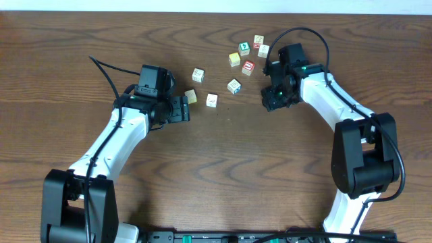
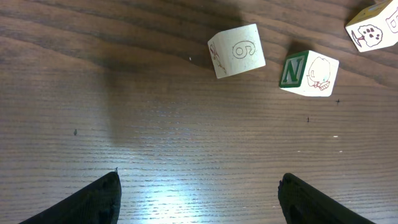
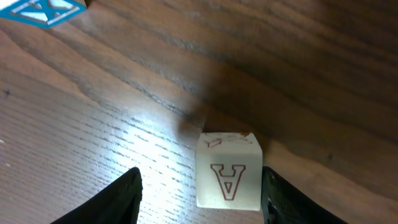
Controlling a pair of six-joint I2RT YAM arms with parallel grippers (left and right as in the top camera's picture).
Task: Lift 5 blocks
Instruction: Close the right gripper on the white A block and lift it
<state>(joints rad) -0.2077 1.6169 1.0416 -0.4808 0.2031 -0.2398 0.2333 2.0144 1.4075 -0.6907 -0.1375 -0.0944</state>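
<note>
Grasp set-up on A block. Right end effector (image 3: 200, 186) stands part-open astride A block (image 3: 228, 177), nothing gripped yet. One finger (image 3: 283, 202) is at or against the block's side; the other stands apart with bare wood between. The block rests flat on the table (image 1: 223, 155), in the far half, right of centre; overhead it is hidden beneath the end effector. X block (image 3: 43, 11) lies near, toward the table's middle. The other blocks (image 1: 264, 50), the red block (image 1: 248, 67) among them, cluster nearer the far edge. Left end effector (image 2: 199, 186) is wide open and empty, well above the table left of centre. 6 block (image 2: 236, 51) and N block (image 2: 309, 73) lie ahead of it, clear of both fingers.

Hazards, judged:
- (a) The block sits off-centre in the jaws, so the nearer finger would likely meet it first and slide or twist it across the wood before the far finger arrives.
- (b) So small a cube offers little face, and a pinch on an edge or corner could squirt it out on the lift.
- (c) A skewed push could send it toward X block.
- (d) The left end effector's open fingers could nudge its two neighbours if it advances low.

Containers: none in view; every block lies directly on the table.
</note>
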